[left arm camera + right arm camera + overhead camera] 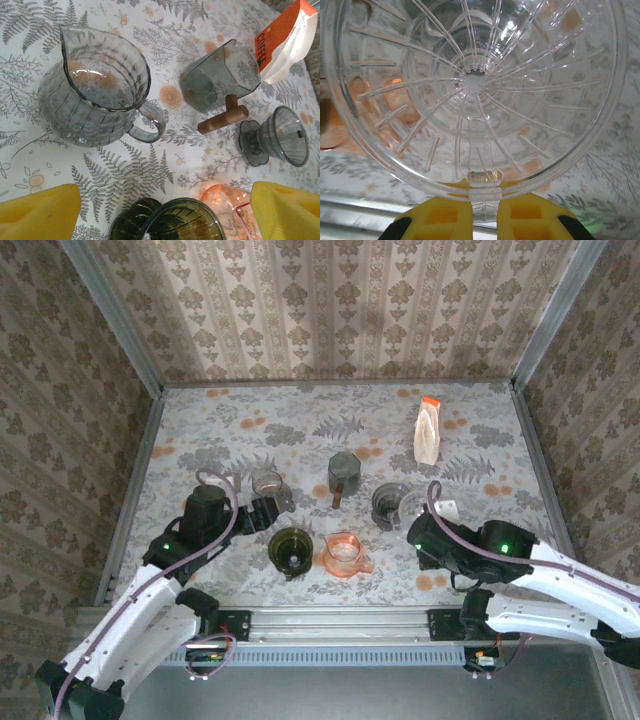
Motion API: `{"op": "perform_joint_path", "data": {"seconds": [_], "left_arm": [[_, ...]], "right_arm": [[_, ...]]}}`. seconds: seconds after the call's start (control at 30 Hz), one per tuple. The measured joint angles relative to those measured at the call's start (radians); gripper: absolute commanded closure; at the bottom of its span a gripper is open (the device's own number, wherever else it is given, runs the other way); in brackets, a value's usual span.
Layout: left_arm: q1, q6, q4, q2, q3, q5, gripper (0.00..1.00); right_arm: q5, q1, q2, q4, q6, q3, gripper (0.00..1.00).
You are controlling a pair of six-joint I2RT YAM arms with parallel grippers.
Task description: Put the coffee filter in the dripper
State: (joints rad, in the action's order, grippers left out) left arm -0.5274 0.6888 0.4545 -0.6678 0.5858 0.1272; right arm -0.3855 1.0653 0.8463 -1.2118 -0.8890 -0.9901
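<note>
The filter pack [427, 430] sits near the far right corner of the tabletop [200, 430], well apart from both arms. I judge a paper filter to be very light, limp and easy to crease or tear. It should be pinched gently at its upper rim or seam, and 1 sheet may cling to the next.

The clear dripper [412, 508] is rigid, slick plastic or glass. The right tool [484, 200] is clenched on a small tab at its rim, toward the right side of the tabletop. That thin grip looks likely to let it pivot.

The left tool [164, 200] is released, with its pads wide apart above the green dripper [170, 220] and beside the orange jug [225, 200].

The right wrist view shows the pinch on the tab and the ribs inside the cone, which are too small to judge from above. The left wrist view lets the word COFFEE be read on the pack's orange header. The top view sets out how far the pack lies from the held dripper.
</note>
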Motion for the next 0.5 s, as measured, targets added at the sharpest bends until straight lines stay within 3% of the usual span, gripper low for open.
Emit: {"op": "perform_joint_path", "data": {"seconds": [0.23, 0.5], "left_arm": [[0.0, 0.0, 0.021, 0.0, 0.005, 0.0, 0.11], [0.0, 0.0, 0.025, 0.0, 0.004, 0.0, 0.11]], "right_arm": [[0.234, 0.001, 0.209, 0.107, 0.252, -0.154, 1.0], [0.381, 0.006, 0.335, 0.17, 0.368, -0.16, 1.0]]}}
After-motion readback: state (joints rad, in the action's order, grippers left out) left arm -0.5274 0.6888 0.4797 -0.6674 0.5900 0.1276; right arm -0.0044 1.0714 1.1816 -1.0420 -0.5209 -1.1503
